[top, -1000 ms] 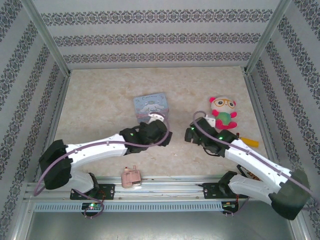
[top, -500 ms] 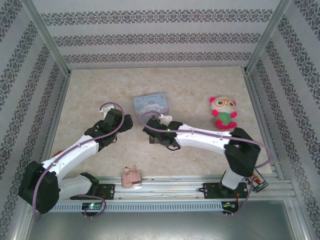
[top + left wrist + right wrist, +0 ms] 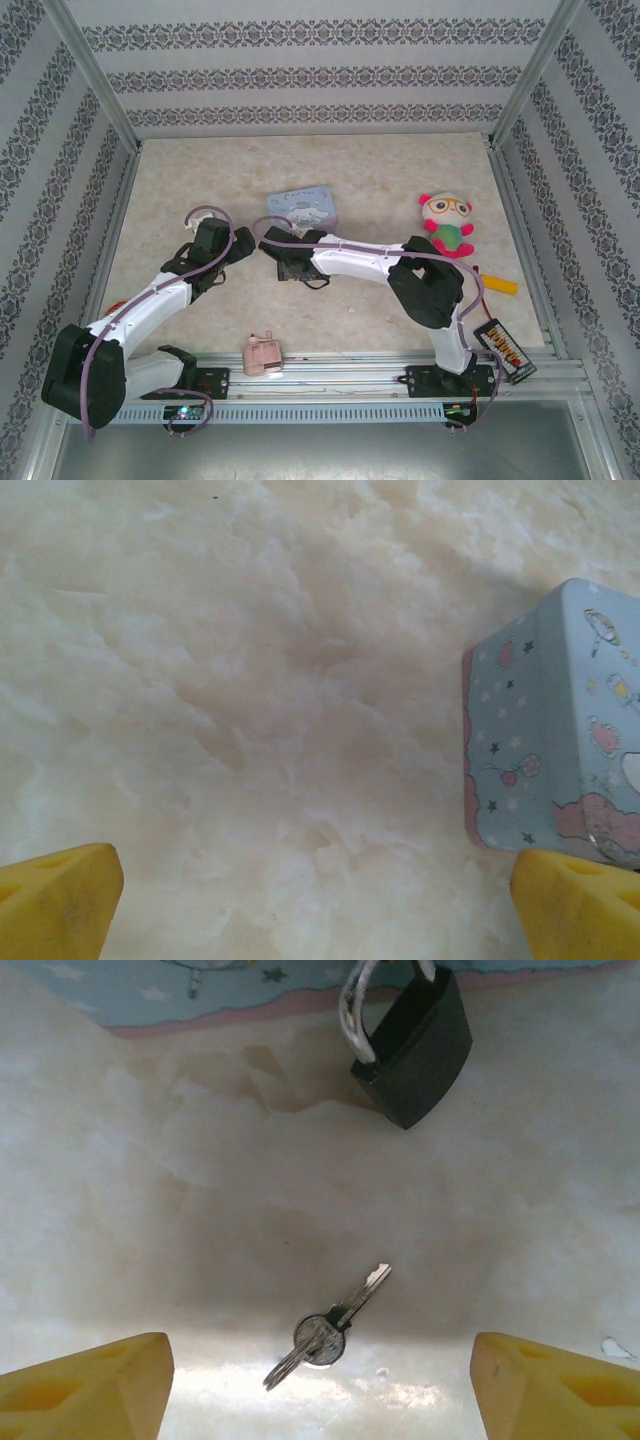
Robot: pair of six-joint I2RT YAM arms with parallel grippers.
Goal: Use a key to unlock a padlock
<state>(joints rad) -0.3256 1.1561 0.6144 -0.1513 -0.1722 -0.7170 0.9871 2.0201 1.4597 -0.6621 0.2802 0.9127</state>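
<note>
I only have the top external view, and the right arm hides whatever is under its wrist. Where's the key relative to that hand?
Observer: On the right wrist view, the key lies flat on the table, untouched, between the open fingers of the right hand.
Operator: And the padlock?
Observer: The padlock lies beyond the key, apart from it, shackle end toward the blue tin.
Operator: Left hand holding anything?
Observer: No. The left hand is open over bare table, with the tin's corner just ahead of one finger.
</note>
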